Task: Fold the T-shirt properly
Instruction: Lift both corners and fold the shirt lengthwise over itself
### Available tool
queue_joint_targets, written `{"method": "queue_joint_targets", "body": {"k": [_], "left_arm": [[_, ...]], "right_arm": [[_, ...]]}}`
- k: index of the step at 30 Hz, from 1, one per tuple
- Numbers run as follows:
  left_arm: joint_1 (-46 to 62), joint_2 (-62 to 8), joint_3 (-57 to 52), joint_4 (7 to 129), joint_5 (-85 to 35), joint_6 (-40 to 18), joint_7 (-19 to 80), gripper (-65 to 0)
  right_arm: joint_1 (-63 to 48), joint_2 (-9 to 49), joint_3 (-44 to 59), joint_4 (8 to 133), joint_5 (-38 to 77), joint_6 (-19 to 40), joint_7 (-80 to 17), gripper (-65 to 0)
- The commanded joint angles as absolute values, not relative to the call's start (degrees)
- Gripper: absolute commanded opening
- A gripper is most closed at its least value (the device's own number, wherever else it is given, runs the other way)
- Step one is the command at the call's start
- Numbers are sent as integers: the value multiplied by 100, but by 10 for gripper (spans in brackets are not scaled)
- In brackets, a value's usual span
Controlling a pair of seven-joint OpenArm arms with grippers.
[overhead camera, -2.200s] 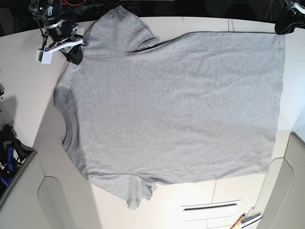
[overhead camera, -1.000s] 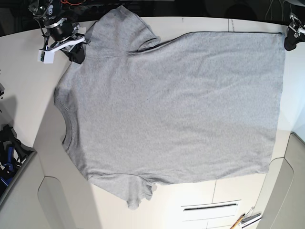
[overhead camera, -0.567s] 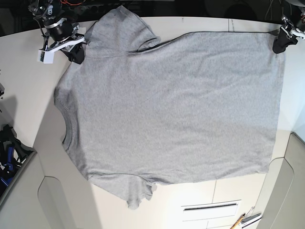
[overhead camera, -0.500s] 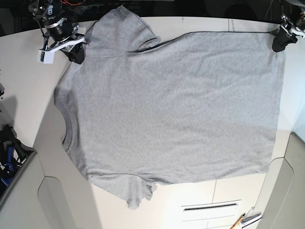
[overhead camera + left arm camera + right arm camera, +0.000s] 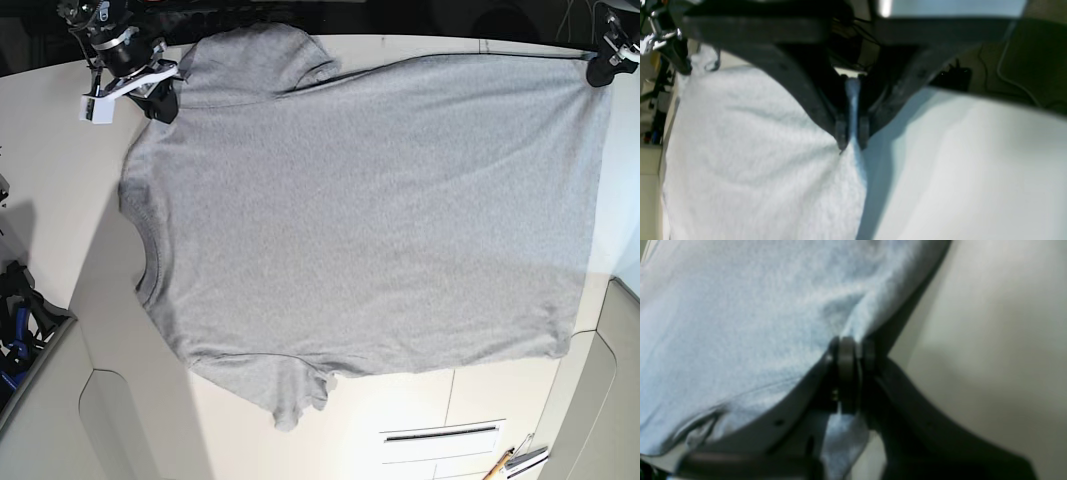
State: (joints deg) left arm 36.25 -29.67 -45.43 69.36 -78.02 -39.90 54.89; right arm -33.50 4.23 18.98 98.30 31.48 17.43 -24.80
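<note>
- I see the T-shirt (image 5: 360, 210) spread flat on the table (image 5: 60, 180), plain grey side up, collar toward the base view's left.
- My left pincer (image 5: 851, 133) is clenched on a pinch of fabric at the hem corner, base view's top right.
- My right pincer (image 5: 851, 350) is clamped on cloth beside the far sleeve.
- No lettering, brand or label is readable on the shirt face I can see.

No text, label, brand, number or sign could be read anywhere. The T-shirt (image 5: 370, 210) lay with a plain grey side up, showing no lettering, and both wrist views of its fabric were too blurred to show any marking.
</note>
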Motion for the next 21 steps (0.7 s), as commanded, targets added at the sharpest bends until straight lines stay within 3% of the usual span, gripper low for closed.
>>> {"method": "queue_joint_targets", "body": {"k": [1, 21], "left_arm": [[3747, -3092, -4678, 6987, -7968, -4000, 5476, -650], [4989, -3144, -5262, 8038, -8500, -4000, 6034, -650]], "right_arm": [[-3472, 508, 1925, 9961, 3166, 1758, -2449, -650], [-5701, 598, 2217, 12119, 3188, 1758, -2724, -650]]}}
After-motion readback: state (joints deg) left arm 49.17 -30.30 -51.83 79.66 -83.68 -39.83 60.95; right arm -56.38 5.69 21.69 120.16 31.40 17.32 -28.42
